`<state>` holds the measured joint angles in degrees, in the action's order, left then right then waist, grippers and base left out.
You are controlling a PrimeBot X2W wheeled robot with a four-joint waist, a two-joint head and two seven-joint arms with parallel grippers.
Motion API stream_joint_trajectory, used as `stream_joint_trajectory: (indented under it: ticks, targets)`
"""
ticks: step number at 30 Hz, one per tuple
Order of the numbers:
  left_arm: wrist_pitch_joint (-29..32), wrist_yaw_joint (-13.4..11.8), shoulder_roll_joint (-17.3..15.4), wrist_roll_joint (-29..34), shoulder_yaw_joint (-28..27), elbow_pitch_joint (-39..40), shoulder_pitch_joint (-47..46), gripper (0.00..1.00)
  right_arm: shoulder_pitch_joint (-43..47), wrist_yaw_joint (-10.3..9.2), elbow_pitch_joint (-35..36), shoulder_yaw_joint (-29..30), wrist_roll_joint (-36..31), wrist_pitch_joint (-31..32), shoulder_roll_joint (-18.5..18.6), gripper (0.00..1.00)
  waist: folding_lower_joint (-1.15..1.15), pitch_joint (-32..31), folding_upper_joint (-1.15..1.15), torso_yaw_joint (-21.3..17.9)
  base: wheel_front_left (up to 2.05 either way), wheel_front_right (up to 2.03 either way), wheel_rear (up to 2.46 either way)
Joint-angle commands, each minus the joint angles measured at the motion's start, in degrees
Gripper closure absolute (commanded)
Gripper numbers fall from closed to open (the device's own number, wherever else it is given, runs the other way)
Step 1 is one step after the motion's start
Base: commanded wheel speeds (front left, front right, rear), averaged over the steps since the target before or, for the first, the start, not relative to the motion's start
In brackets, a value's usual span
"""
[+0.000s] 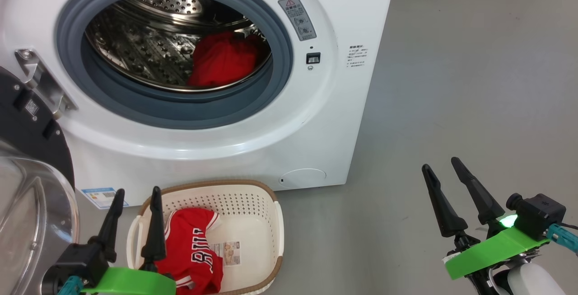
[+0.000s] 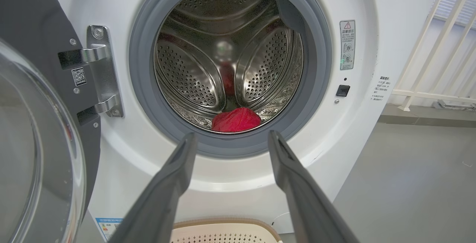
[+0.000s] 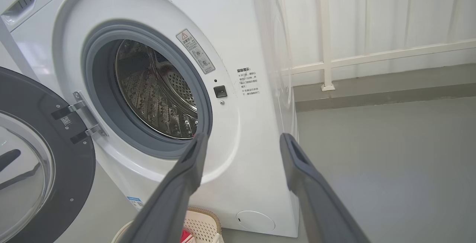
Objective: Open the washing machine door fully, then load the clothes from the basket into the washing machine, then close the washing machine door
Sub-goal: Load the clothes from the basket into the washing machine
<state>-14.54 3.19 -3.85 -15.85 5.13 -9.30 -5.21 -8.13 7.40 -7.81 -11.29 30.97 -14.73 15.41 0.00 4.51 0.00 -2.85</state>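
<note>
Head view, looking down: finds the clothes (image 1: pixel 192 250) crumpled in the basket (image 1: pixel 271 222) on the floor, just in front of the washing machine (image 1: pixel 316 128), with another red bundle (image 1: pixel 221 60) lying in the drum (image 1: pixel 135 46). Sees the washing machine door (image 1: pixel 31 204) swung wide at the left. Reads both pincers as spread wide and empty: left pincer (image 1: pixel 137 191) hovering over the basket's near-left edge, right pincer (image 1: pixel 441 164) well off to the right above bare floor. Judges the garment light, soft and floppy, likely to drape and trail rather than keep shape; not fragile. Best to pinch a bunched fold near the middle of the heap — not the trim or a loose edge — and lift clear of the brown rim and the grey seal (image 1: pixel 180 114).
</note>
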Motion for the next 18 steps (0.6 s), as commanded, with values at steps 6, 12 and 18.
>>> stream_joint_trajectory:
  ticks: [6, 12, 18]
  targets:
    - [-0.46, -0.68, -0.61, -0.40, -1.71, 1.50, -1.06, 0.00, -0.26, 0.09, 1.46, -0.90, 0.82, -0.27, 0.70, 0.00, 0.00, 0.04, 0.00, 0.02, 0.00, 0.00, 0.00]
    - [-0.46, -0.77, -0.57, -0.49, -1.69, 1.41, -1.05, 0.00, -0.24, 0.09, 1.44, -0.99, 0.77, -0.27, 0.67, 0.00, 0.00, -0.05, 0.00, 0.06, 0.00, 0.00, 0.00]
    - [-0.46, -0.81, -0.56, -0.54, -1.74, 1.45, -1.20, 0.00, -0.39, 0.09, 1.43, -1.08, 0.85, -0.27, 0.75, 0.00, 0.00, 0.14, 0.00, 0.14, 0.00, 0.00, 0.00]
